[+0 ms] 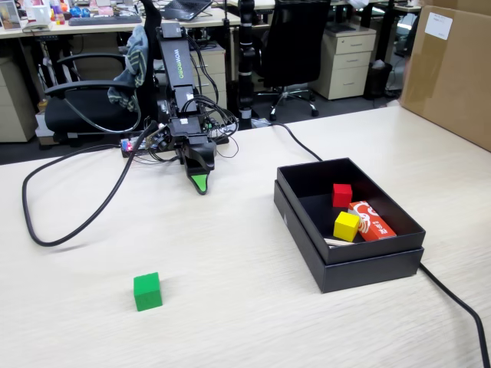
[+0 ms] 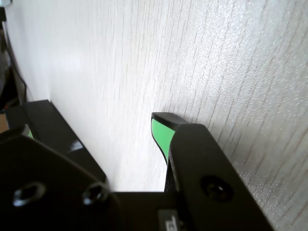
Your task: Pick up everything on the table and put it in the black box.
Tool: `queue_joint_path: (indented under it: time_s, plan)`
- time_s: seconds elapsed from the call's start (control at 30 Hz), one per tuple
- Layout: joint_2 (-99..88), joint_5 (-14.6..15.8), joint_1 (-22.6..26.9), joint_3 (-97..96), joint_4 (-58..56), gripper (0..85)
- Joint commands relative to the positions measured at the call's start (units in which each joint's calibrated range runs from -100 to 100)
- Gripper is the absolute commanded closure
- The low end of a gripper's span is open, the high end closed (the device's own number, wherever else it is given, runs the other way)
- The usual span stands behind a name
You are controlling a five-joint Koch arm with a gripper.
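A green cube [image 1: 147,291] sits alone on the pale wooden table, near the front left in the fixed view. The black box [image 1: 368,272] stands open at the right and holds a red cube [image 1: 342,195], a yellow cube [image 1: 346,225] and an orange-red packet [image 1: 372,221]. My gripper [image 1: 199,182] hangs at the back centre, tip down close to the table, far from the green cube. In the wrist view my gripper [image 2: 94,126] is open and empty, with bare table between its green-padded fingertips [image 2: 161,134]. The cube is out of the wrist view.
A thick black cable [image 1: 46,222] loops across the table's left side, and another cable [image 1: 460,307] runs from behind the box to the front right. A large cardboard box [image 1: 453,69] stands at the back right. Office chairs and desks lie beyond the table's far edge.
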Motion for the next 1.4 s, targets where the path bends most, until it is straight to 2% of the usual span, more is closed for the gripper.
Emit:
queue_joint_path:
  time_s: [0.0,0.67,0.93,1.2,1.27,1.37]
  plan:
    - [1.2,-0.1,0.0,-0.9,0.8,36.8]
    - [1.2,-0.1,0.9,-1.0,0.8,37.0]
    - [1.0,0.1,-0.1,0.9,0.0,37.1]
    - [-0.8,0.7,-1.5,17.8,-21.7,37.1]
    - [0.8,1.1,-2.0,26.7,-30.2,37.8]
    - [4.8,1.0,-2.9,35.1,-37.0,37.9]
